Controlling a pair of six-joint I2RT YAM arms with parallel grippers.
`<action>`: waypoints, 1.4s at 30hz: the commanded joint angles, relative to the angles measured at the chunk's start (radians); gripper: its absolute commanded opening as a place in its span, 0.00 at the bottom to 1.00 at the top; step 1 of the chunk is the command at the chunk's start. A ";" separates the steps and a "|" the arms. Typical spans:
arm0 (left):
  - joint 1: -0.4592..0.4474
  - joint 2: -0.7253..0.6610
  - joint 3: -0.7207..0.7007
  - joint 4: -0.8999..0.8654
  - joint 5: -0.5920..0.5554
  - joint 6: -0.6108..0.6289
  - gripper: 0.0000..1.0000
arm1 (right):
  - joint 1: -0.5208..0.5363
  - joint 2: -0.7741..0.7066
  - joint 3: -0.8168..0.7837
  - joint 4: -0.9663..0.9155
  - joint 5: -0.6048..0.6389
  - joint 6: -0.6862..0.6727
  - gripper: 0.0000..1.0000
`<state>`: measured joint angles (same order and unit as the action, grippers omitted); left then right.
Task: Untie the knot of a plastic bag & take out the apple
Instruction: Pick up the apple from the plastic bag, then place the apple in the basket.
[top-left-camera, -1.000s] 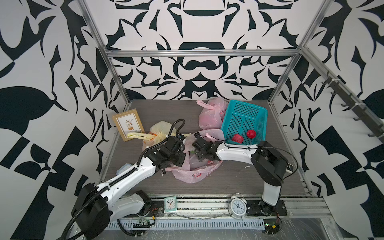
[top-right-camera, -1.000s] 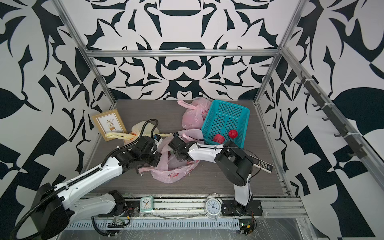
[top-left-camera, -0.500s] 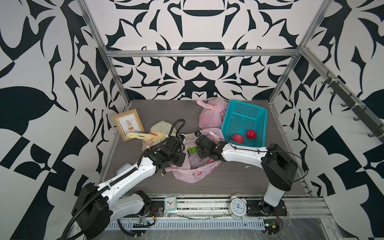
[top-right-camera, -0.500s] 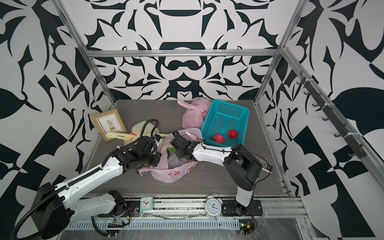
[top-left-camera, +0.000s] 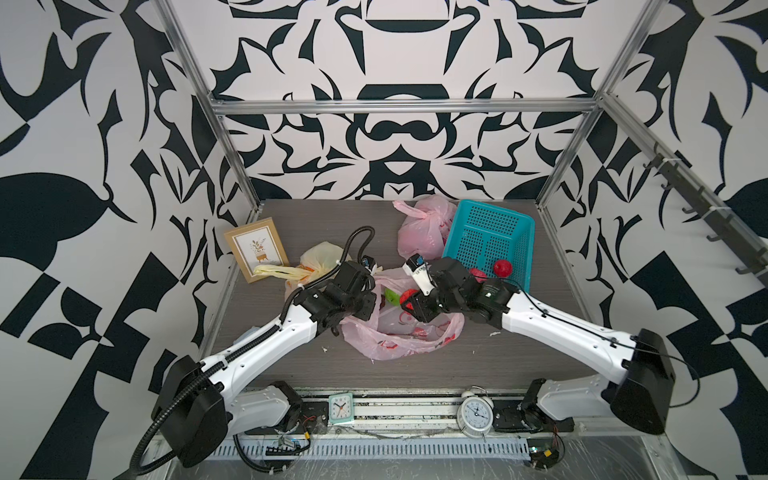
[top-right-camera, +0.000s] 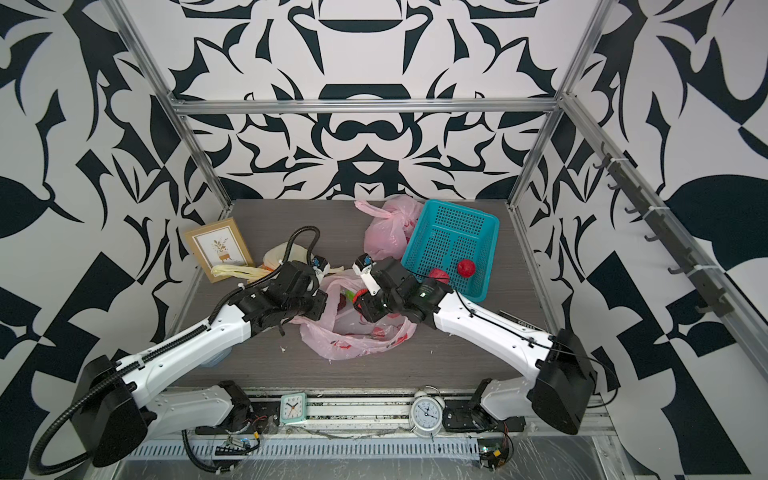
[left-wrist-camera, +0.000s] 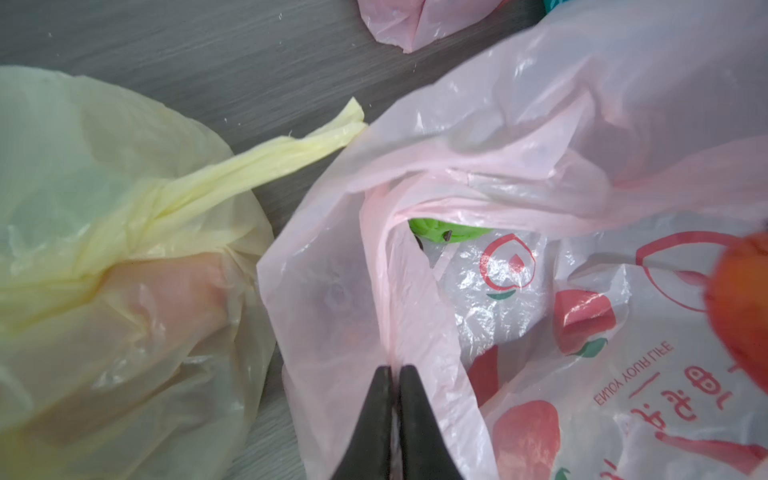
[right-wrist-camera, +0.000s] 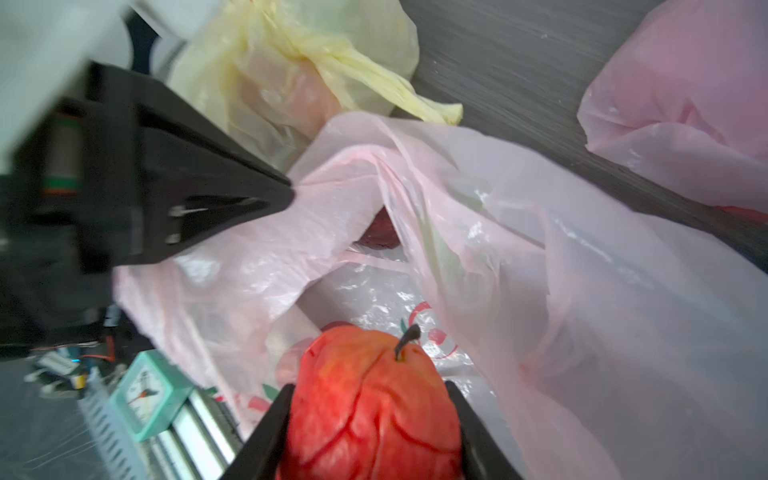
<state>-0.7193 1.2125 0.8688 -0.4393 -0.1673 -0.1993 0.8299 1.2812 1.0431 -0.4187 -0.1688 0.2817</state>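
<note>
Two arms meet low over a grey wood-grain table (top-left-camera: 436, 374) in both top views, inside a booth of black-and-white patterned walls (top-left-camera: 395, 137) framed by aluminium posts (top-left-camera: 232, 158). The left gripper (top-left-camera: 370, 307) nips the rim of the pink bag (top-left-camera: 399, 340), which lies open mid-table. The right gripper (top-left-camera: 409, 303) clamps the red apple (top-left-camera: 405, 296) at the bag's mouth. A knotted yellow bag (top-left-camera: 320, 259) and a picture frame (top-left-camera: 257, 249) sit toward the left wall. A tied pink bag (top-left-camera: 419, 232) touches a teal basket (top-left-camera: 482, 232) at the back, and two clocks (top-left-camera: 340, 408) stand on the front rail.

From the left wrist, the black fingers (left-wrist-camera: 411, 415) are pressed together on a fold of the pink film, with the yellow bag just beside it on the bare grey boards.

From the right wrist, the fingers (right-wrist-camera: 266, 432) grip the apple on both sides, its stem showing, above the bag's opening.
</note>
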 joint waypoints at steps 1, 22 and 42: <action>0.004 0.021 0.045 0.060 -0.020 0.051 0.11 | -0.052 -0.131 0.014 0.073 -0.091 0.035 0.34; -0.012 -0.081 0.009 0.078 0.040 0.144 0.12 | -0.587 0.286 0.134 0.099 0.405 -0.024 0.35; -0.057 0.007 -0.020 -0.121 -0.031 -0.053 0.84 | -0.649 0.625 0.285 0.072 0.372 -0.042 0.56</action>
<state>-0.7689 1.1893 0.8227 -0.4931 -0.1680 -0.2111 0.1902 1.9259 1.2896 -0.3401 0.2024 0.2493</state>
